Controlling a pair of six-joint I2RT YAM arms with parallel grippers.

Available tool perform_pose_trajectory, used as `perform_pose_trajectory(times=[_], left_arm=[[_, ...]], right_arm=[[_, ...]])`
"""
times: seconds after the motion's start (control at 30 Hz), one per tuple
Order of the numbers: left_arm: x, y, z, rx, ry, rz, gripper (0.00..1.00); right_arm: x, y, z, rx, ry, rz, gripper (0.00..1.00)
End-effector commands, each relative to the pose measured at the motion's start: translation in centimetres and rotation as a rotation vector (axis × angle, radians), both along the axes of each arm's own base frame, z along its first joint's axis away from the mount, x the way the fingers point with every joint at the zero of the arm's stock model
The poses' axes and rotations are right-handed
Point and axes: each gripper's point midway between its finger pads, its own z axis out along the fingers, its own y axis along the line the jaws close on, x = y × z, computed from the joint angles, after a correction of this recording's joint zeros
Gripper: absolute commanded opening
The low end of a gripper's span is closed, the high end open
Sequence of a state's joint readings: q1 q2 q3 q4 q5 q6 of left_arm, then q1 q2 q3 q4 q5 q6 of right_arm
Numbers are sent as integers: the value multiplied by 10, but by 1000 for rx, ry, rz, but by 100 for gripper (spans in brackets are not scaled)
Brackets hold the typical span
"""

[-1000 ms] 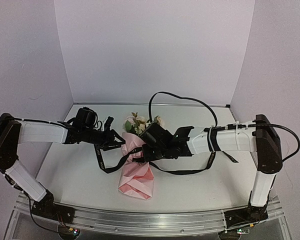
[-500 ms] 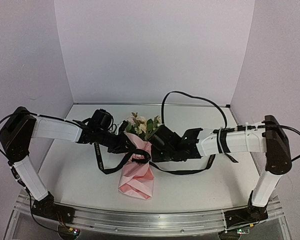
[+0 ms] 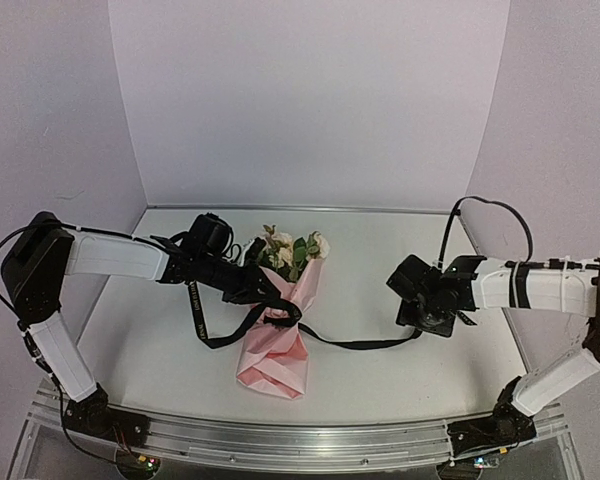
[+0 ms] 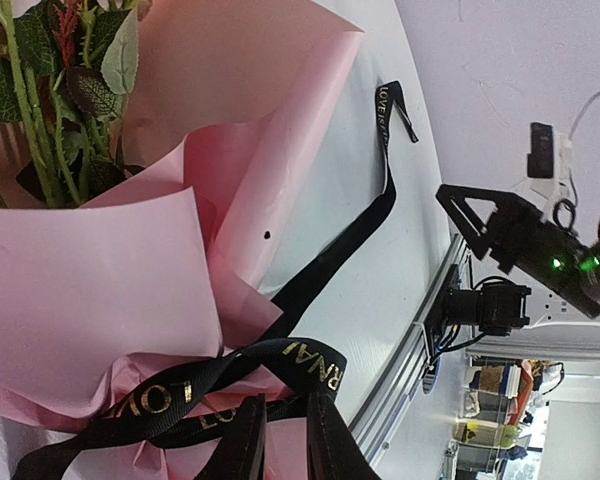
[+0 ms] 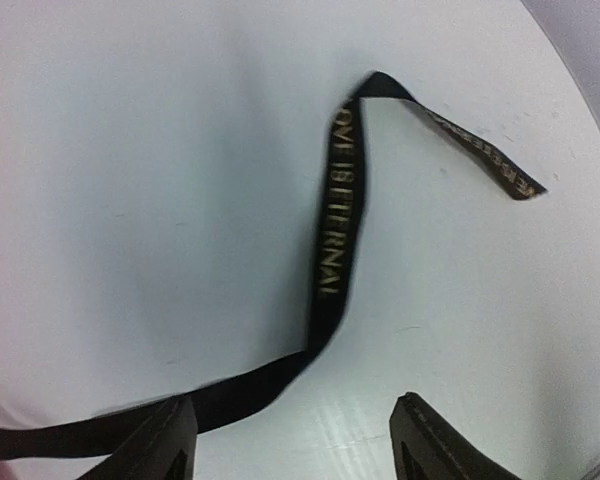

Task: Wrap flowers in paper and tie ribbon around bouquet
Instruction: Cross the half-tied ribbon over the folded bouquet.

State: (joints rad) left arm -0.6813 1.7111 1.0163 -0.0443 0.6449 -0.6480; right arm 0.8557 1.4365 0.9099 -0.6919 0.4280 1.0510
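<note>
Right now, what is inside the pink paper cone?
Pink and cream flowers with green leaves poke from the paper's open top, stems running down inside. Their lower ends are covered by the folds.

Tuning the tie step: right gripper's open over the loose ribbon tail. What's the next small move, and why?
Probably lower the right gripper and close on the ribbon. Its jaws stand open and empty with the tail flat on the table just ahead, while the left gripper is slightly open over the ribbon at the waist of the bouquet.
</note>
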Motion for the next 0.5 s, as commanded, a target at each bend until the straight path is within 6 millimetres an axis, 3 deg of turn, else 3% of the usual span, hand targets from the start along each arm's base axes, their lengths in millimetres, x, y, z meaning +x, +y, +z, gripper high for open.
perform_pose_trajectory(times=[0.0, 0.2, 0.47], left_arm=[[5, -9, 20, -32, -59, -33, 16], [7, -5, 38, -36, -112, -15, 19], [9, -1, 55, -30, -159, -6, 20]], right_arm=[[9, -44, -12, -27, 69, -164, 74], [50, -76, -16, 17, 100, -296, 78], [97, -87, -37, 65, 164, -400, 66]])
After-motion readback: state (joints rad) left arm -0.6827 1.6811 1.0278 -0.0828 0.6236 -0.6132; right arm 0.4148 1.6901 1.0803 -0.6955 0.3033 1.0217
